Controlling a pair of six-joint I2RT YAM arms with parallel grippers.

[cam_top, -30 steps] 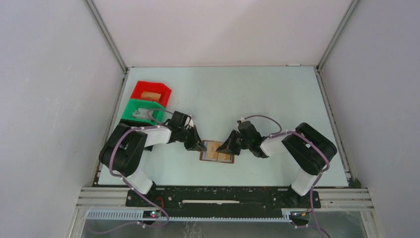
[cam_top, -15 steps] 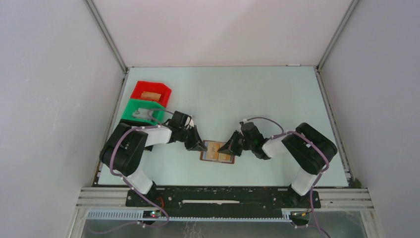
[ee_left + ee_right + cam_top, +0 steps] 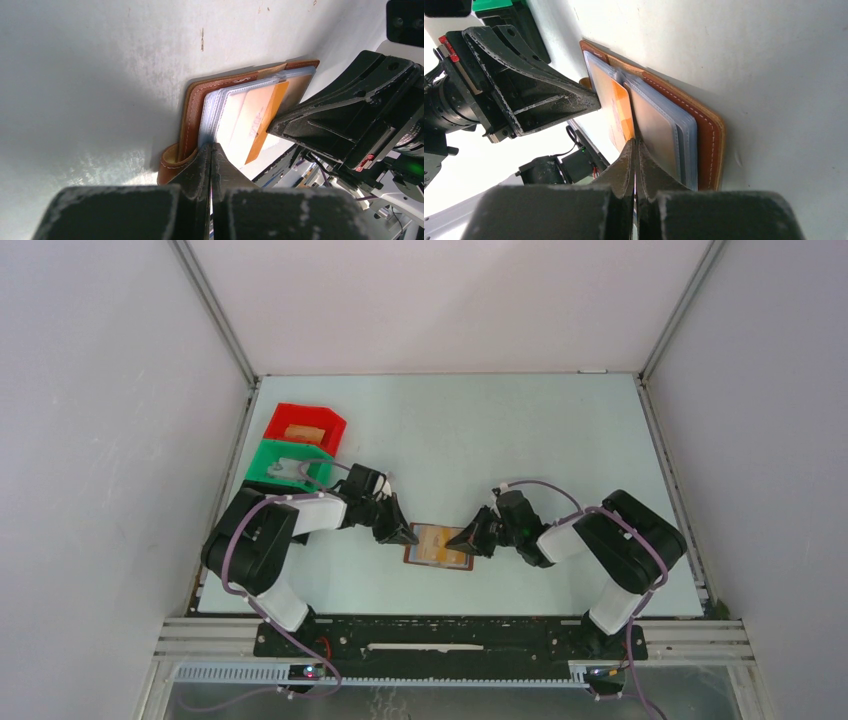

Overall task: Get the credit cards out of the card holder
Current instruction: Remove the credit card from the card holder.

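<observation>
The brown leather card holder (image 3: 437, 547) lies open on the table between my two grippers. In the left wrist view its clear inner sleeves (image 3: 220, 107) show, with an orange-tan credit card (image 3: 260, 117) slid partway out towards the right arm. My left gripper (image 3: 210, 146) is shut, and its tips press on the sleeves' left edge beside the strap tab (image 3: 167, 162). My right gripper (image 3: 634, 141) is shut with its tips on the edge of the orange card (image 3: 621, 112), over the holder's right half (image 3: 709, 140). From above, the left gripper (image 3: 405, 536) and the right gripper (image 3: 468, 540) flank the holder.
A red bin (image 3: 305, 425) and a green bin (image 3: 290, 465) stand at the table's left edge behind the left arm, each with something inside. White walls enclose the table on three sides.
My right gripper has drawn slightly to the right. The left gripper has stayed in place.
</observation>
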